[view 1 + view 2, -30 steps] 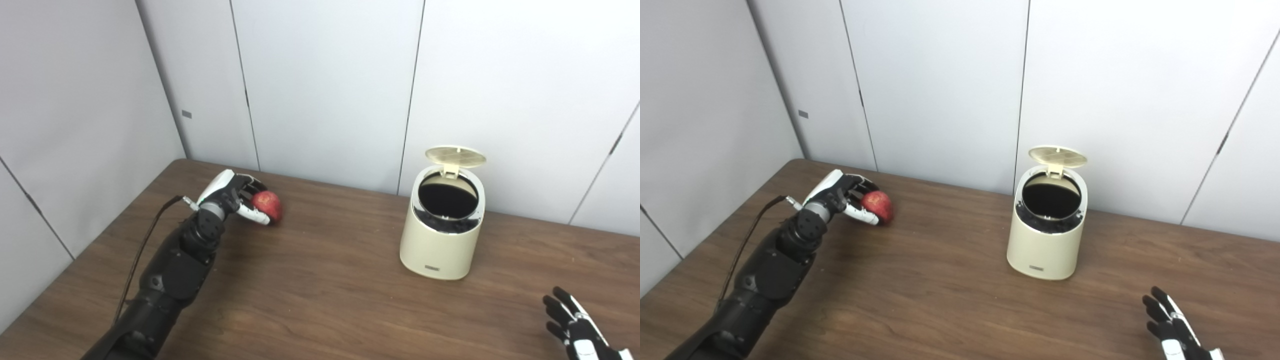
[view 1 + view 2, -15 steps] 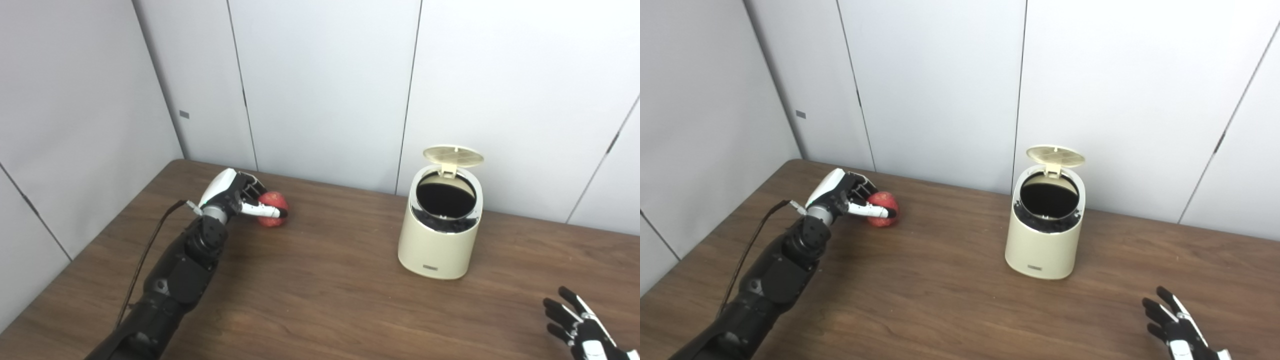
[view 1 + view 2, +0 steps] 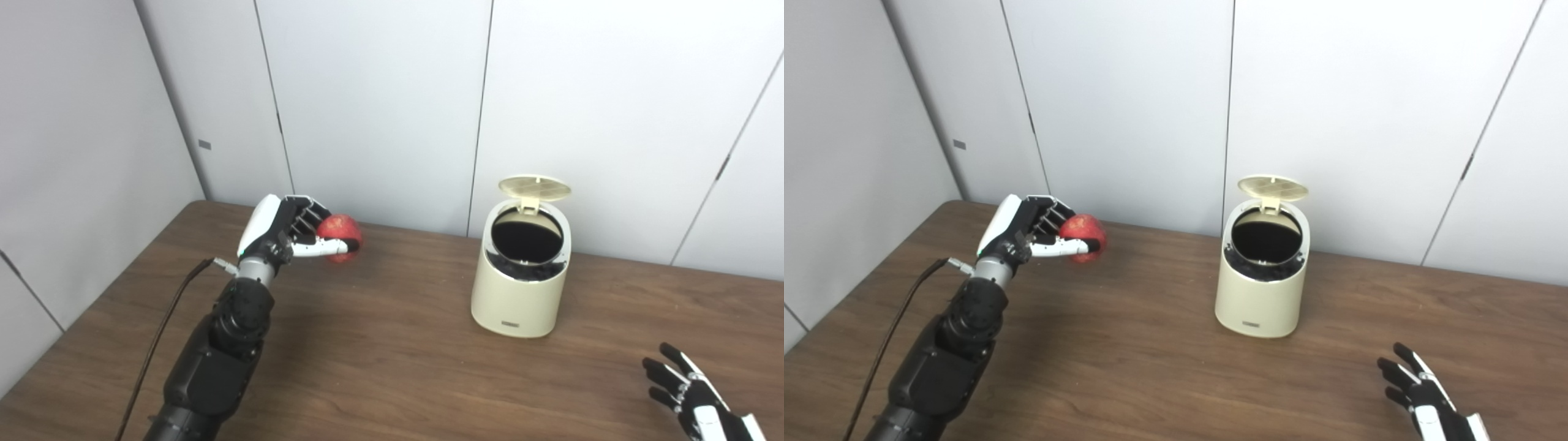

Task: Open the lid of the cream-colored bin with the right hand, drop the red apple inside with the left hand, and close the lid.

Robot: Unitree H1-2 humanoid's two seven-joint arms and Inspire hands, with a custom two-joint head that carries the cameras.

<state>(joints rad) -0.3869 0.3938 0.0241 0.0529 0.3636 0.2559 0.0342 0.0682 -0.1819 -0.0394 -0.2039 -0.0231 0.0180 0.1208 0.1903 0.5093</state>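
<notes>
Apple (image 3: 340, 236) now lifted, half-hidden by fingers (image 3: 318, 247)

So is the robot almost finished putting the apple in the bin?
About halfway. Done: the bin has its lid flipped up, and its dark inside shows. In hand: the left hand holds the red apple, off to the bin's left, not over the opening. The right hand waits open near the table's front edge. Left: carry the apple over, drop it in, and close the lid.
</notes>
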